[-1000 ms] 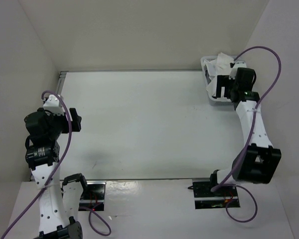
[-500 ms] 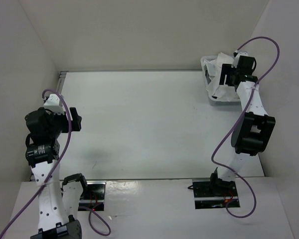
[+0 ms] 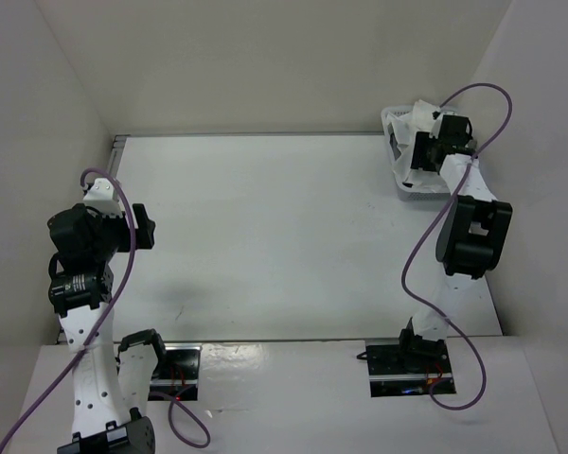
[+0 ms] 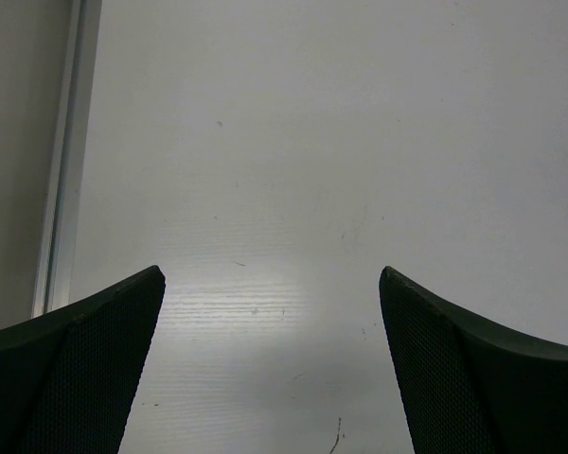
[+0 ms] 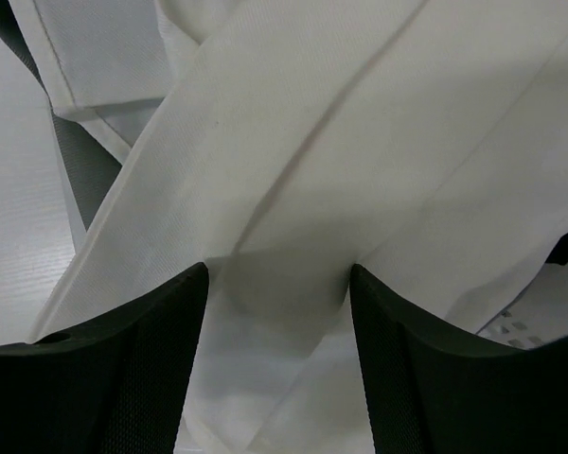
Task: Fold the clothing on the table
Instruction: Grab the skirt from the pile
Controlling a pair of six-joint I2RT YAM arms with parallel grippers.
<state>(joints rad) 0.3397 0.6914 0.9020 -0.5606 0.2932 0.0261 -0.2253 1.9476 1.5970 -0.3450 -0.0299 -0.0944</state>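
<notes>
A white table is seen from above, with two robot arms mounted at its near edge. At the table's far right corner stands a small white plastic basket. The clothing, a thin white fabric, lies bunched inside that basket, not spread on the table, and part of it hangs over the rim on the side facing the table's middle.

The right arm stretches along the table's right side to that far corner, and the right end effector points down into the cloth. Its wrist camera shows the two dark fingers partly apart, with a fold of white fabric filling the gap between them. Whether they actually pinch the fabric cannot be told.

The left end effector hovers over the table's left side, close to the metal edge strip. Its fingers are spread wide, with only bare table surface showing between them.
</notes>
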